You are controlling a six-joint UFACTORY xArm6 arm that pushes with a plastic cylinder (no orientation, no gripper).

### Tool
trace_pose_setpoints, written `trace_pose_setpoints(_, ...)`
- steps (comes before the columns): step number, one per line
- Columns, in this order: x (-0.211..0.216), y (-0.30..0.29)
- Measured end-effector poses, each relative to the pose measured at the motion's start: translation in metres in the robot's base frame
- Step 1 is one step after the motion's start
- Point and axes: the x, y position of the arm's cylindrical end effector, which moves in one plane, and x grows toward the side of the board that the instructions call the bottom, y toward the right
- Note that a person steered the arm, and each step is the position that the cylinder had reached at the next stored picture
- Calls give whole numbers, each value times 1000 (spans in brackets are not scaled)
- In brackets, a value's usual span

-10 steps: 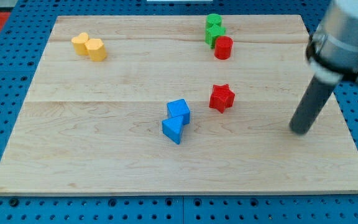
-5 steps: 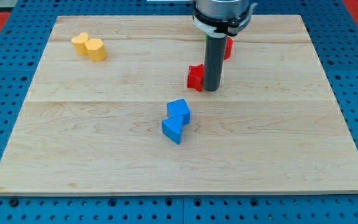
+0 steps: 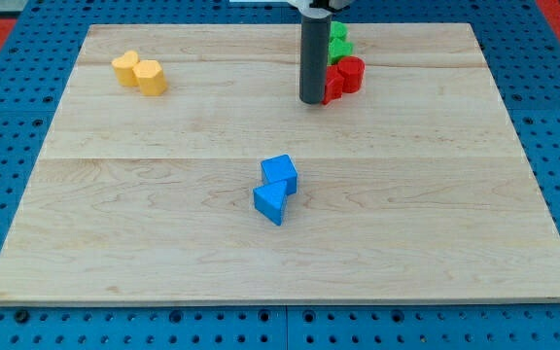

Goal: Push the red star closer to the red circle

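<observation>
Eight blocks lie on the tabletop (image 3: 163, 243), two of each colour. Two are red: the red circle (image 3: 351, 74) and the red star (image 3: 332, 87). Two are green (image 3: 338, 41), two are yellow (image 3: 141, 74), and two are blue (image 3: 277, 189).

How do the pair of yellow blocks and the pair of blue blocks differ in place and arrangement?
The yellow blocks sit near the view's top left corner of the wooden board; the blue blocks sit near its middle. The yellow pair lies side by side; the blue pair is arranged one above the other in the view. Both pairs touch within themselves and lie away from my tip.
</observation>
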Motion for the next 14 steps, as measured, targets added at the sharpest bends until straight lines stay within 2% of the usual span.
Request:
trace_pose_setpoints(1,-3,-43)
trace_pose_setpoints(2,-34,-65)
trace_pose_setpoints(3,-67,-49)
trace_pose_setpoints(4,-64,-19)
trace_pose_setpoints(8,22,19)
trace_pose_setpoints(11,19,-46)
trace_pose_setpoints(14,-17,0)
